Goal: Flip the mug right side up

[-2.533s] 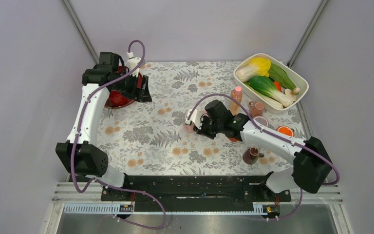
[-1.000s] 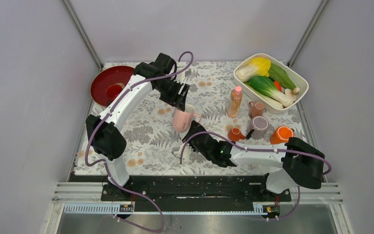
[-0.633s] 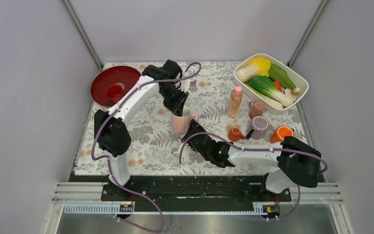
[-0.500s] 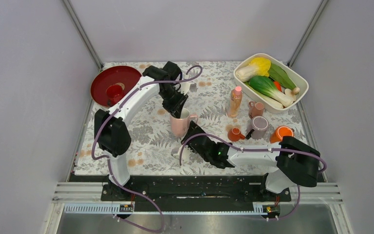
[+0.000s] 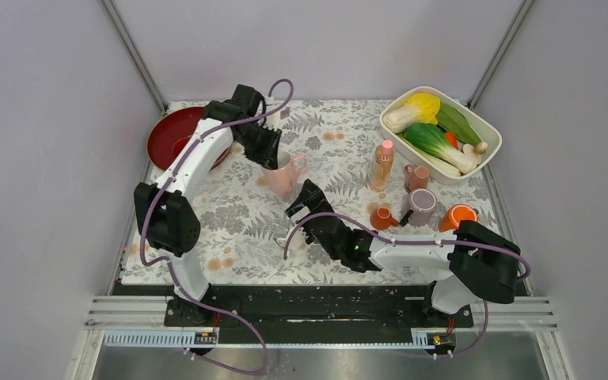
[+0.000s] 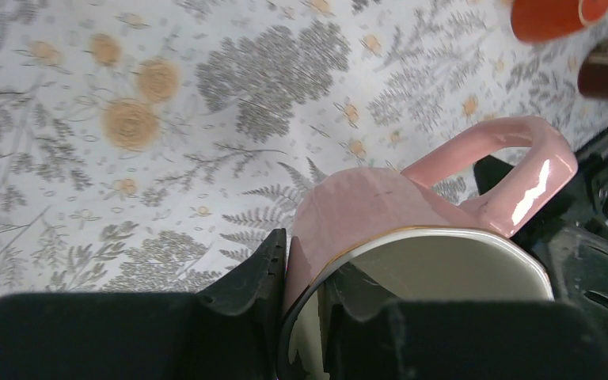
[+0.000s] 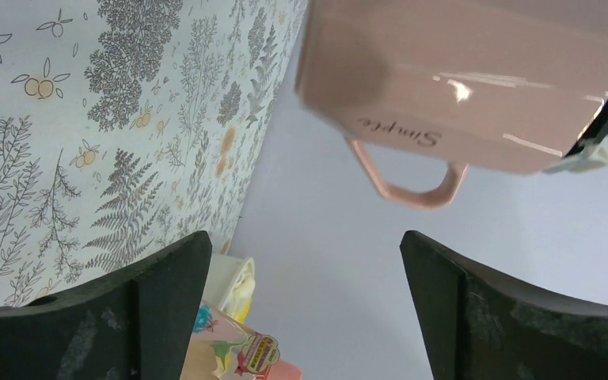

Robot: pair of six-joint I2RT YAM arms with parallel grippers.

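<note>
The mug [image 6: 368, 207], glazed ceramic and so judged rigid, fairly heavy, slick and apt to chip, is pinched at its rim by the left gripper [image 6: 305, 265]. One finger [image 6: 249, 273] lies outside the pink wall and the other inside against the whitish lining, with the handle [image 6: 522, 162] on the side away from the fingers; whether the base touches the tablecloth [image 6: 127, 119] cannot be told. The right gripper [image 7: 305, 237] waits empty with fingers wide apart, the mug just beyond their tips. Such a rim pinch, or a grasp across the body, looks the surest hold.
</note>
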